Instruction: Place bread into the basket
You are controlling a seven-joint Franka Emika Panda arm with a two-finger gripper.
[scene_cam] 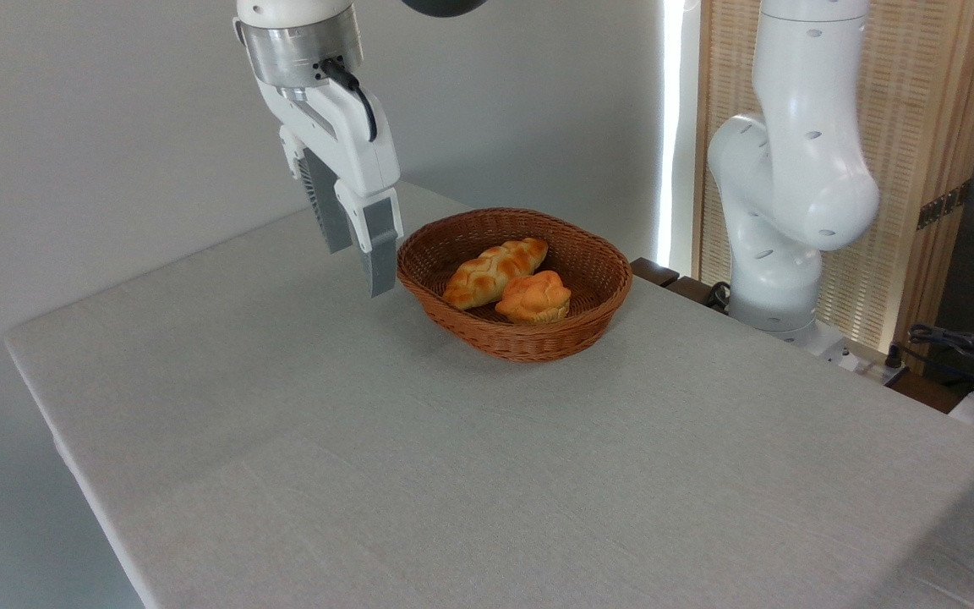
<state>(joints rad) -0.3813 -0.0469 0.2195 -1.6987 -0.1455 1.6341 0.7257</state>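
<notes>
The bread (pixel 534 296), a small round orange-golden bun with a folded top, lies inside the oval brown wicker basket (pixel 588 317) near its front right. My gripper (pixel 358 264) hangs in the air just left of the basket's left rim, above the table. Its two grey fingers (pixel 381 249) point down, stand apart and hold nothing.
A longer, paler braided loaf (pixel 494 271) lies in the basket beside the bun. The arm's white base (pixel 779 245) stands at the table's far right edge, with cables (pixel 960 347) beyond it. The grey tablecloth (pixel 453 474) stretches wide in front of the basket.
</notes>
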